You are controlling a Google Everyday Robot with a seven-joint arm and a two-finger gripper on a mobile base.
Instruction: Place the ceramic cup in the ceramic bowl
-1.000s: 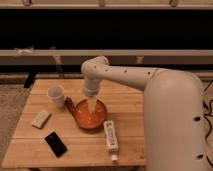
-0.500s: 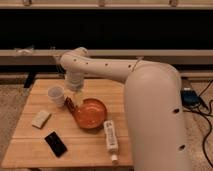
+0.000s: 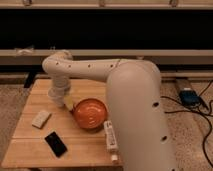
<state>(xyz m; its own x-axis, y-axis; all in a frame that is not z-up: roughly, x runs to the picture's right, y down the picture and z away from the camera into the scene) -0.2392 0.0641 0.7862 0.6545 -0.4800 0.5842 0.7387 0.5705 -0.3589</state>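
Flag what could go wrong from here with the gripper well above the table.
1. The gripper sits well above the table, left of the ceramic bowl; a sideways move once lowered could knock the bowl toward the white tube beside it.
2. The ceramic cup is hidden behind the arm, so a grasp is unconfirmed; lifting could tip or drop it.

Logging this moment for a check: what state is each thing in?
gripper: well above the table, just left of the bowl
ceramic bowl: upright, empty
ceramic cup: upright on the table
white tube: lying on its side
black phone: lying flat
white block: lying flat
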